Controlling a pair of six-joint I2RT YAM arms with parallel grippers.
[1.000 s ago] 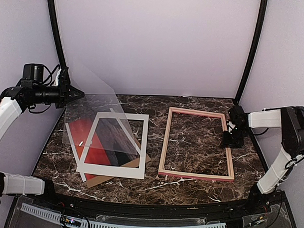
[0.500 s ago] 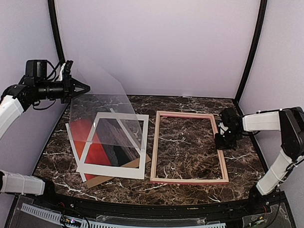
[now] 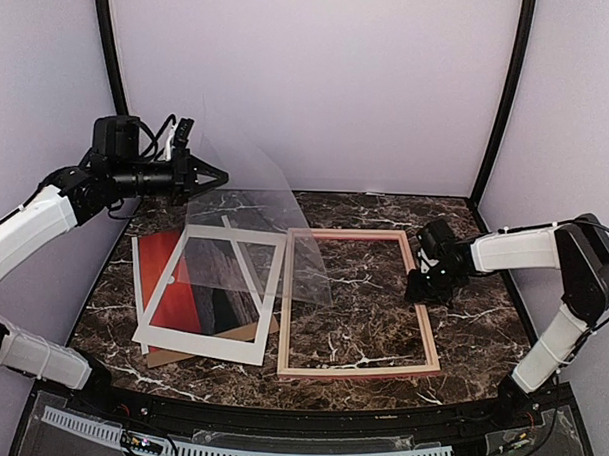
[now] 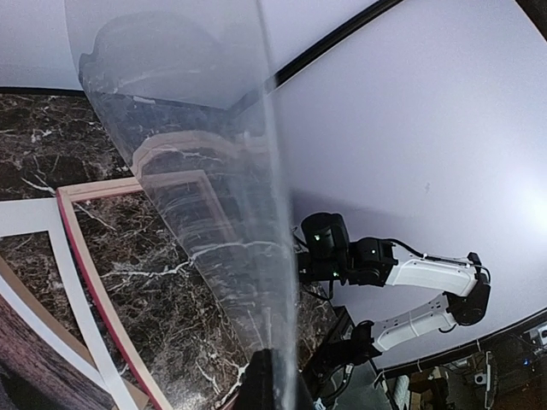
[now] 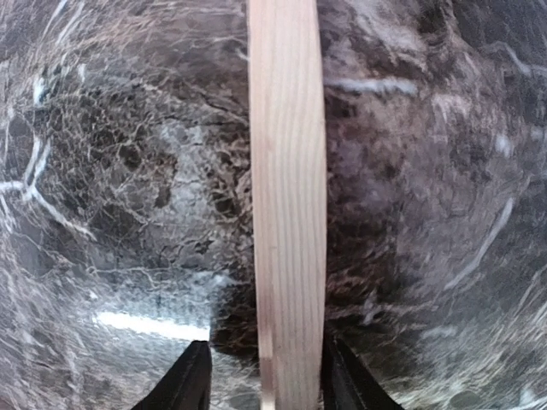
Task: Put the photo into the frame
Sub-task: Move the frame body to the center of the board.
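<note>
The photo (image 3: 161,273), red-orange and dark, lies flat at the left under a white window mat (image 3: 205,343). The pink wooden frame (image 3: 360,369) lies flat mid-table, close beside the mat. My right gripper (image 3: 421,284) is down on the frame's right rail. In the right wrist view the light wood rail (image 5: 286,213) runs between the two fingers of my right gripper (image 5: 267,380). My left gripper (image 3: 212,175) is raised at the back left, shut on a clear sheet (image 3: 274,237). The sheet slopes down over the frame's left part. It also shows in the left wrist view (image 4: 214,188).
A brown backing board (image 3: 160,358) sticks out under the mat at the front left. Purple walls and two black posts close in the marble table (image 3: 481,334). The left wrist view shows the frame's pink rail (image 4: 94,290) and the right arm (image 4: 342,256).
The right gripper has slid the frame leftward until it sits beside the mat. The left gripper has carried the clear sheet rightward, so it now hangs over the frame's left part.
</note>
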